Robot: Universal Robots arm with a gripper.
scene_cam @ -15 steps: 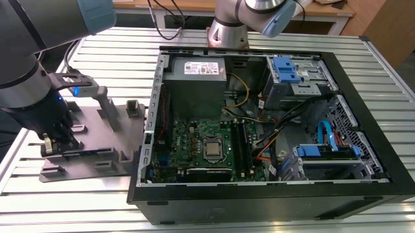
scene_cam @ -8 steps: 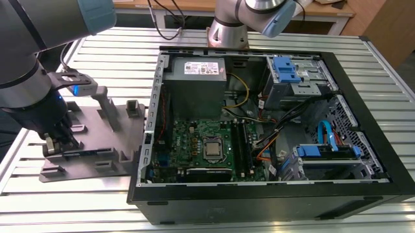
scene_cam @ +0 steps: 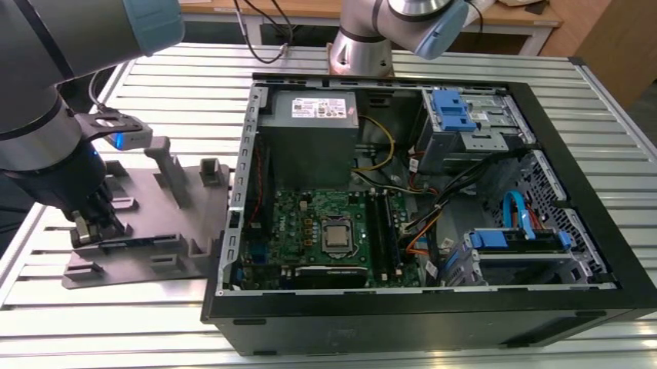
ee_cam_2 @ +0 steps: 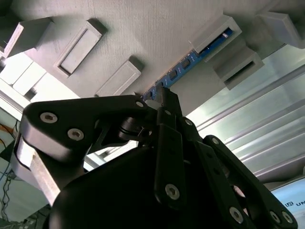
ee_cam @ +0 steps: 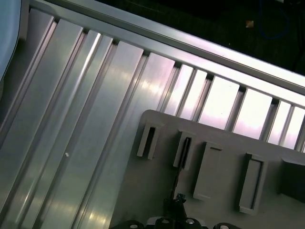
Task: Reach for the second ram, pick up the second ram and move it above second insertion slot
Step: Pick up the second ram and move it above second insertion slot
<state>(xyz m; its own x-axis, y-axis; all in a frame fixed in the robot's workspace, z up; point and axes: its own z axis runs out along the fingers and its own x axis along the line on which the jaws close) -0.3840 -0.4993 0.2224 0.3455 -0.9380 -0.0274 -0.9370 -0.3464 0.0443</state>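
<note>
The gripper (scene_cam: 91, 229) (ee_cam_2: 164, 93) is seen lowered onto the grey fixture (scene_cam: 154, 246) (ee_cam_2: 143, 38) (ee_cam: 152, 186), with its tip set against the second ram (scene_cam: 128, 244) (ee_cam_2: 188, 64). Whether it is released or clenched on the stick cannot be told. The second ram is seen as a thin blue-green strip standing on edge in a narrow slot of the fixture, along the fixture's edge nearest the exterior camera. In the second wrist view one end of it is tucked into a raised end block. Other raised blocks and rectangular pockets are spread over the fixture in both wrist views. The fixture is laid flat on the slatted metal tabletop (scene_cam: 103, 323) (ee_cam_2: 267, 119) (ee_cam: 71, 119), close to the tabletop's edge on the exterior view's left. Just beside the fixture, toward the exterior view's right, an open computer case (scene_cam: 411, 315) is laid on its side. Inside it a green motherboard (scene_cam: 308, 215) is mounted, with the CPU socket (scene_cam: 337, 234) near its middle. The long dark memory slots (scene_cam: 385, 231) run just beside the socket on the exterior view's right, well apart from the second ram. A grey power supply (scene_cam: 308, 131) is fitted toward the case's far wall. Blue-handled drive cages (scene_cam: 462, 123) are fitted along the case's side on the exterior view's right. Loose cables (scene_cam: 411, 177) are strung between these parts.
</note>
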